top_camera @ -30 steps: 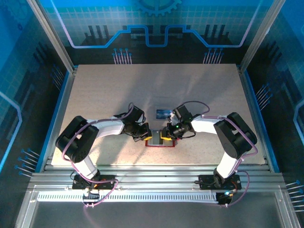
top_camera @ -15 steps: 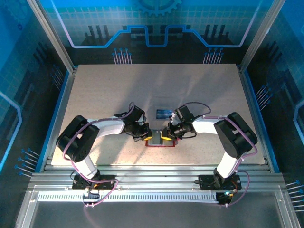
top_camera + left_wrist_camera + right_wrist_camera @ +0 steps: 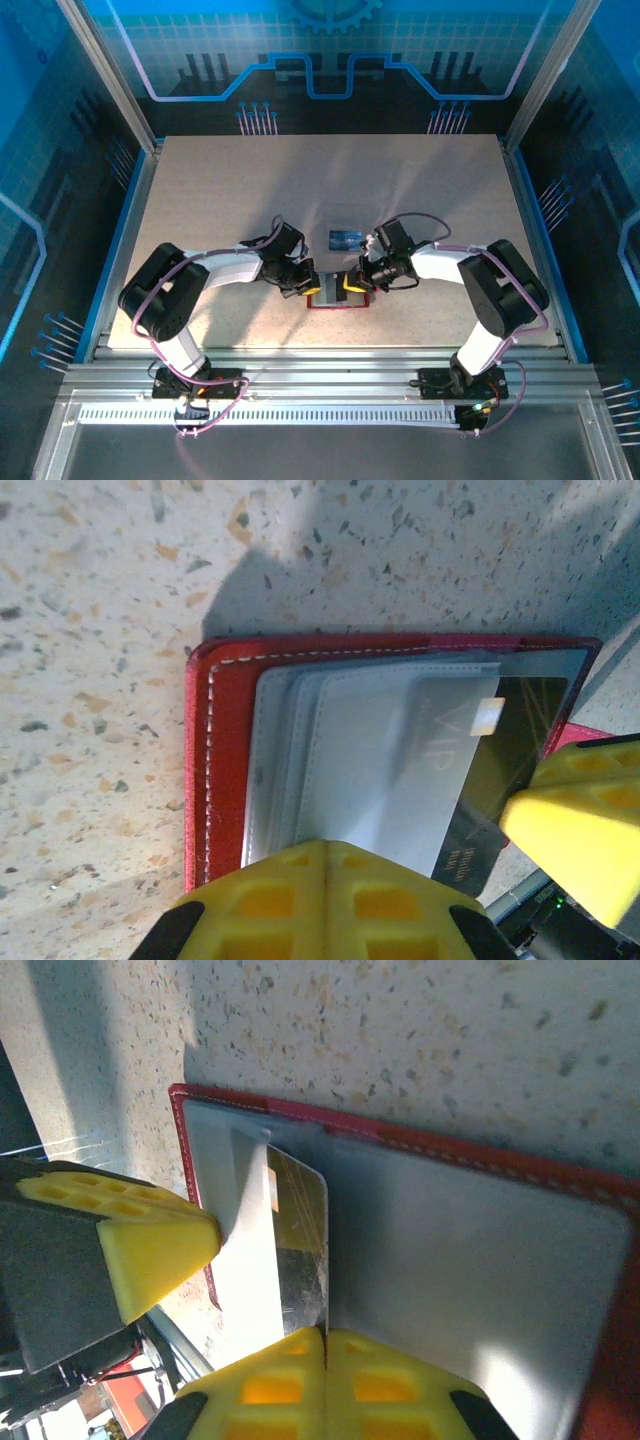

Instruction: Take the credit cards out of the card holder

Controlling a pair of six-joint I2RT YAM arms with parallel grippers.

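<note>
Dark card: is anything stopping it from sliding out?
Nothing visible does. The right fingers pinch the dark card at its free end, and the left fingers press on the card holder beside it, not across its way out.

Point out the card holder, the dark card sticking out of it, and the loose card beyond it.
card holder (image 3: 225,770): left wrist view, red stitched cover.
dark card (image 3: 515,755): left wrist view, exposed end.
loose blue card (image 3: 345,238): top external view, its middle.

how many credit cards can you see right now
2. A blue card lies on the table beyond the card holder; a dark card sticks out of the holder, pinched by the right claw. More may hide in its pockets.
</note>
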